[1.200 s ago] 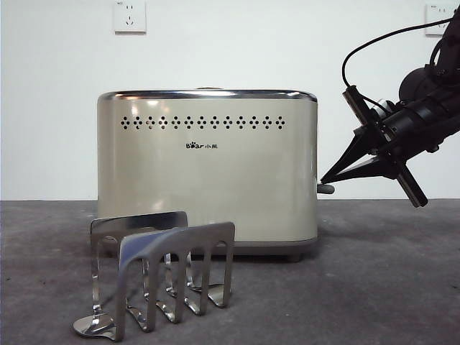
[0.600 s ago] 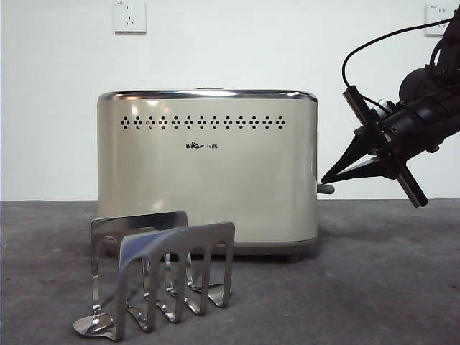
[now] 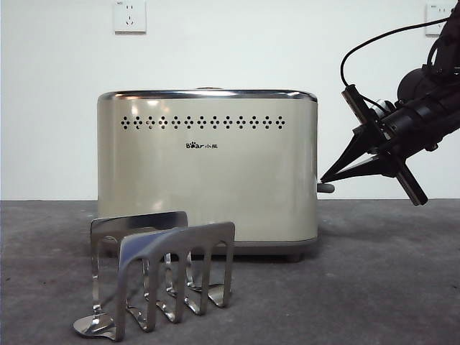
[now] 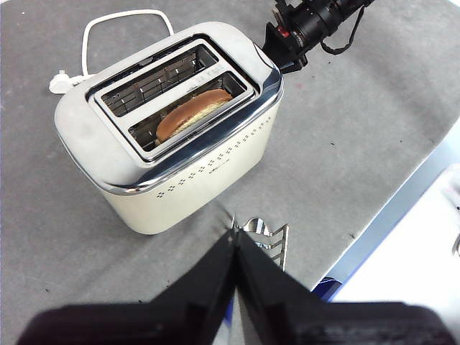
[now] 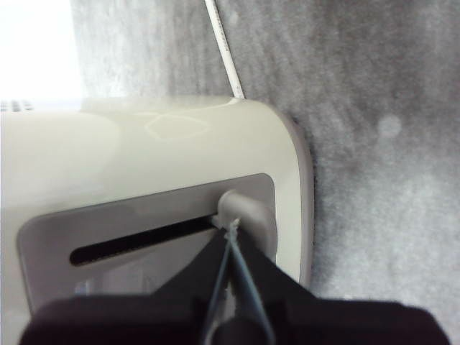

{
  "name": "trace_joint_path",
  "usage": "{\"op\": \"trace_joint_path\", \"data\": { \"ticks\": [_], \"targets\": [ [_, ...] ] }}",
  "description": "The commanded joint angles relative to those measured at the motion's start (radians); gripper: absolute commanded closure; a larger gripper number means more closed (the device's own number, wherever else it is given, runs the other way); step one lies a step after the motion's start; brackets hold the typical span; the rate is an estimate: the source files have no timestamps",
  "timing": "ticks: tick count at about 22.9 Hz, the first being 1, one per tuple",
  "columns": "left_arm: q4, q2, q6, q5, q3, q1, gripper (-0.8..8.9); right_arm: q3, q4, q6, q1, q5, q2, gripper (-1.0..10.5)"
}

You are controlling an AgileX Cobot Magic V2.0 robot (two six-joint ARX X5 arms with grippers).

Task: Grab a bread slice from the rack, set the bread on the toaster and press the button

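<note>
The cream toaster [image 3: 208, 172] stands mid-table, and the slice of bread [image 4: 192, 113] sits low in its front slot, only the domed brown crust showing. In front of it stands the steel rack [image 3: 162, 277], holding nothing. My right gripper [image 3: 323, 180] reaches in from the right, shut, its tips touching the grey lever button [image 3: 327, 189] on the toaster's right end. The right wrist view shows the right gripper [image 5: 231, 230] against that button [image 5: 241, 208], at one end of its slot. My left gripper [image 4: 235, 233] hangs shut high above the rack [image 4: 267, 237], holding nothing.
The toaster's white cable and plug [image 4: 93, 32] lie on the grey table behind it. The table's edge [image 4: 402, 208] runs close beyond the rack. Two wall sockets [image 3: 130, 16] are on the white wall at the back.
</note>
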Motion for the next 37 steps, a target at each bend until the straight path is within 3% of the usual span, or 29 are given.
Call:
{"op": "trace_joint_path", "data": {
  "ticks": [1,7,13,16,20,24,30,35,36,37],
  "targets": [
    [0.003,-0.005,-0.006,0.003,-0.007,0.003,8.19,0.018,-0.043,-0.016,0.005,0.046,0.000,9.5],
    [0.003,-0.005,-0.006,0.003,-0.007,0.003,8.19,0.113,-0.195,-0.092,0.005,0.083,-0.139,9.5],
    [0.003,-0.005,-0.006,0.004,-0.007,0.003,8.18,0.133,-0.346,-0.167,0.005,0.129,-0.443,9.5],
    [0.003,-0.004,-0.006,0.004,-0.007,0.003,8.18,0.209,-0.442,-0.225,0.005,0.261,-0.621,9.5],
    [0.003,0.007,-0.006,0.003,-0.007,0.003,8.18,0.409,-0.537,-0.405,0.004,0.644,-0.758,9.5],
    [0.003,0.028,-0.006,0.002,-0.007,0.003,8.18,0.563,-0.589,-0.424,0.004,0.864,-0.770,9.5],
    [0.003,0.069,-0.006,0.005,-0.007,0.003,8.18,0.732,-0.672,-0.424,0.004,1.022,-0.760,9.5],
    [0.003,0.075,-0.005,0.004,-0.008,0.097,8.17,0.774,-0.755,-0.424,0.004,1.074,-0.756,9.5],
    [0.003,0.068,0.026,0.006,-0.009,0.126,8.17,0.774,-0.774,-0.424,0.004,1.074,-0.755,9.5],
    [0.003,0.055,0.113,0.000,-0.012,0.168,8.17,0.774,-0.808,-0.424,0.004,1.074,-0.754,9.5]
  ]
}}
